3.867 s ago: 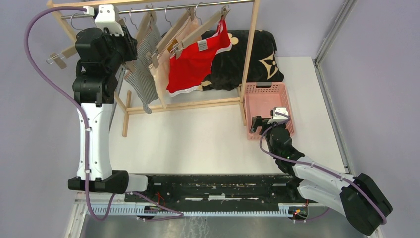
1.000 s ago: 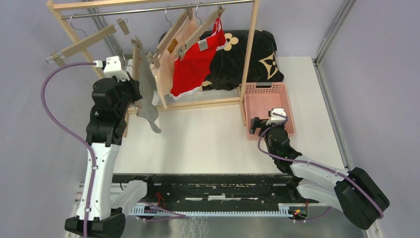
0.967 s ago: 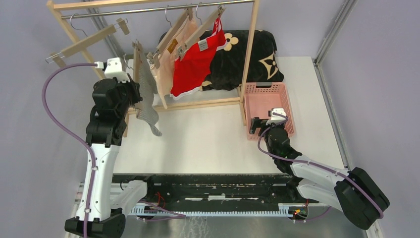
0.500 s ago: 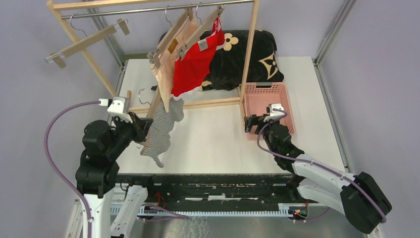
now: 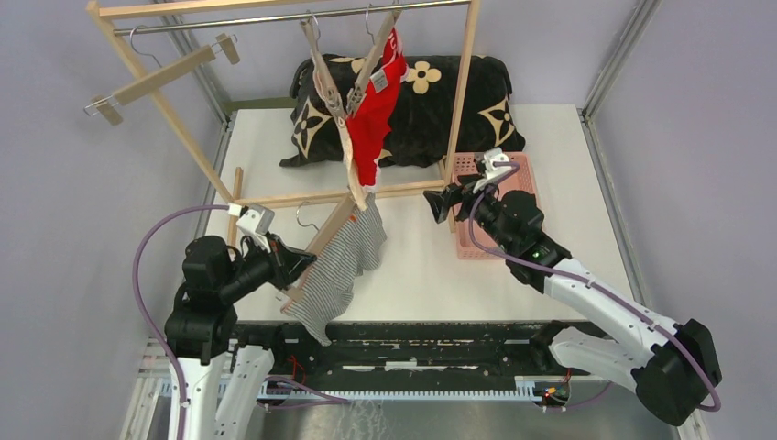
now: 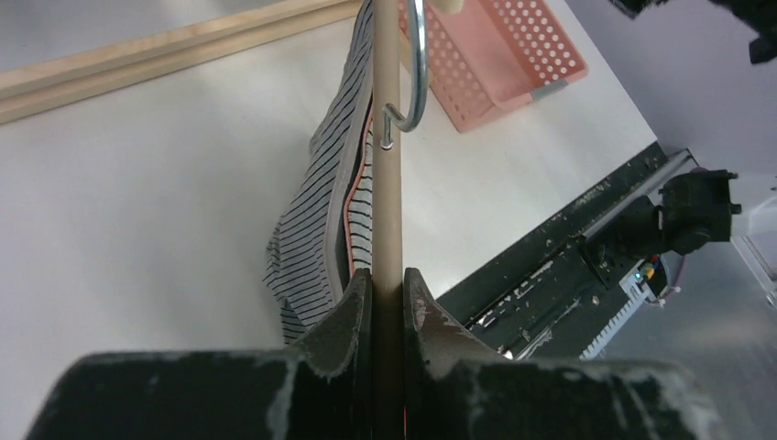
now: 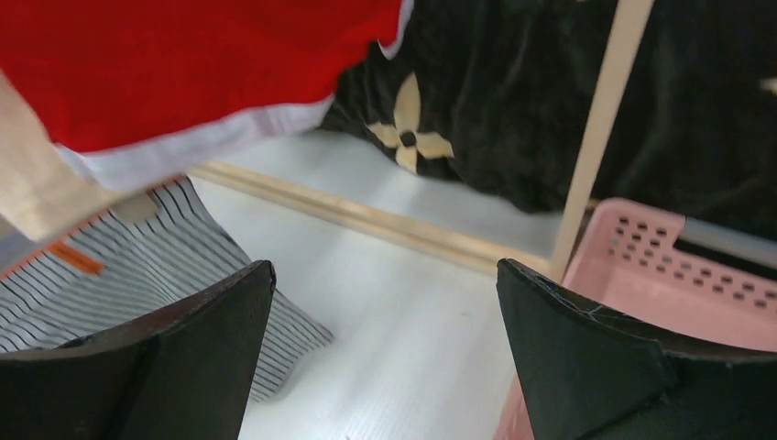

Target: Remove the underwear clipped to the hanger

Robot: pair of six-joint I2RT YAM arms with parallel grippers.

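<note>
Striped underwear [image 5: 344,270] (hanging) at table [image 5: 412,284] edge

- Striped underwear [image 5: 341,266], lower centre: grey-and-white stripes.
- Red underwear [image 5: 376,110]: bright red, white trim.
- Beige underwear [image 5: 351,170]: pale, seemingly plain.
- Cushion [image 5: 440,101]: black, tan flowers.
- Basket [image 6: 522,46]: pink.

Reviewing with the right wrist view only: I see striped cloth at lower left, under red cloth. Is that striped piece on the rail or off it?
Observer: Off it. The top view shows the striped underwear hanging from a wooden hanger that is well below the rail.
Operator: What holds that hanger?
Observer: The left gripper, shut on the hanger's bar in its own wrist view.
Operator: What hangs on the rail?
Observer: The beige underwear and red underwear on their hangers, plus a bare hanger at the far left.
</note>
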